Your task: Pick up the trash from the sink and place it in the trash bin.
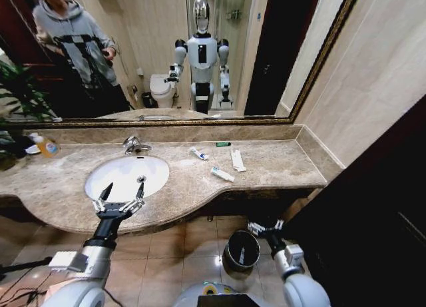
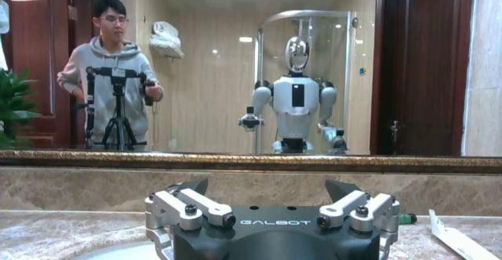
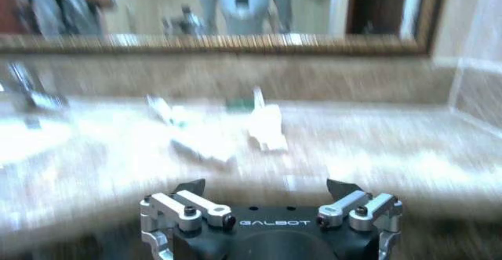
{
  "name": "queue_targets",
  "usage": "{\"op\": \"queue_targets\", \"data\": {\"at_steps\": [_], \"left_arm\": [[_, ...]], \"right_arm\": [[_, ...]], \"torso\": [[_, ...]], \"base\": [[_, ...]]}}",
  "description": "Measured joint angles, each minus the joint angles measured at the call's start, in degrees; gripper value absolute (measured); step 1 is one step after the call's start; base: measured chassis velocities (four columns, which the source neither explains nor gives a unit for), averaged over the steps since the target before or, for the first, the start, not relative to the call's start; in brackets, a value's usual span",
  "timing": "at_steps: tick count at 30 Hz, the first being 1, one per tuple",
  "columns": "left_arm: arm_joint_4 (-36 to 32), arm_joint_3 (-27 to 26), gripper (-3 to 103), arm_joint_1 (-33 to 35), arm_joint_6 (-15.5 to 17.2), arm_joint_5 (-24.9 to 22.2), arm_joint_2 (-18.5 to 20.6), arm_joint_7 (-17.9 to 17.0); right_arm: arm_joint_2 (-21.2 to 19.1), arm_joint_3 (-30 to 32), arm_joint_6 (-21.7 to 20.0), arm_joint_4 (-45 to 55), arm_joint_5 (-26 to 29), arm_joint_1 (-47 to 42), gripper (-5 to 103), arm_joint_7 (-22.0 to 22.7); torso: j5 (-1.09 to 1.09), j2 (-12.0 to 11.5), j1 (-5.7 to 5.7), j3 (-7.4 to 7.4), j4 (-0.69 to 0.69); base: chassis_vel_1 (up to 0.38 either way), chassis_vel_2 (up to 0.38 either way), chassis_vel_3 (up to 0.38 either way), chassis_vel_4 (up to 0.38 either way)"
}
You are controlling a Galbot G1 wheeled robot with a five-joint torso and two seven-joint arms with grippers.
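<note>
1. Far left on the marble counter (image 1: 279, 162), a clear bottle of orange liquid (image 1: 45, 146) stands; it is not trash and could be grabbed by mistake.
2. The left gripper (image 1: 123, 190), fingers spread and empty, hovers at the front rim of the white sink (image 1: 100, 180).
3. The trash lies on the counter right of the basin: white-and-blue tube (image 1: 198, 153), green stick (image 1: 223, 144), flat wrapper (image 1: 237, 160), white tube (image 1: 223, 174). Small and flat, these could slip from a pinch.
4. The right gripper (image 1: 265, 228), open and empty, is at counter height, well above the black trash bin (image 1: 241, 251) on the floor.

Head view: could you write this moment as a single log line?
left end effector: open, over sink front edge | right end effector: open, at counter height, in front of counter edge | trash: white tube, wrapper on counter
</note>
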Motion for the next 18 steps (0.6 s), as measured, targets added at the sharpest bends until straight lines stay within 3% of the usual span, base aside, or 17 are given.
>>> {"op": "queue_targets", "data": {"at_steps": [2, 10, 12, 14, 18], "left_arm": [[0.00, 0.00, 100, 0.00, 0.00, 0.00, 0.00, 0.00], [0.00, 0.00, 100, 0.00, 0.00, 0.00, 0.00, 0.00], [0.00, 0.00, 100, 0.00, 0.00, 0.00, 0.00, 0.00], [0.00, 0.00, 100, 0.00, 0.00, 0.00, 0.00, 0.00], [0.00, -0.01, 100, 0.00, 0.00, 0.00, 0.00, 0.00]], "right_arm": [[-1.81, -0.93, -2.55, -1.12, 2.41, 6.40, 100, 0.37], [-8.32, -4.00, -5.82, -11.16, 7.30, 25.55, 100, 0.80], [-8.32, -4.00, -5.82, -11.16, 7.30, 25.55, 100, 0.80], [-9.72, -8.53, -7.41, -18.02, 8.93, 36.37, 100, 0.95], [-9.54, -12.64, -9.26, -23.25, 9.82, 41.65, 100, 0.97]], "torso": [[0.01, 0.00, 0.00, 0.00, 0.01], [0.03, -0.01, 0.02, 0.01, 0.02], [0.03, -0.01, 0.02, 0.01, 0.02], [0.02, -0.02, 0.02, 0.02, 0.02], [0.01, -0.02, 0.02, 0.02, 0.02]], "base": [[0.000, 0.000, 0.000, 0.000], [0.000, 0.000, 0.000, 0.000], [0.000, 0.000, 0.000, 0.000], [0.000, 0.000, 0.000, 0.000], [0.000, 0.000, 0.000, 0.000]]}}
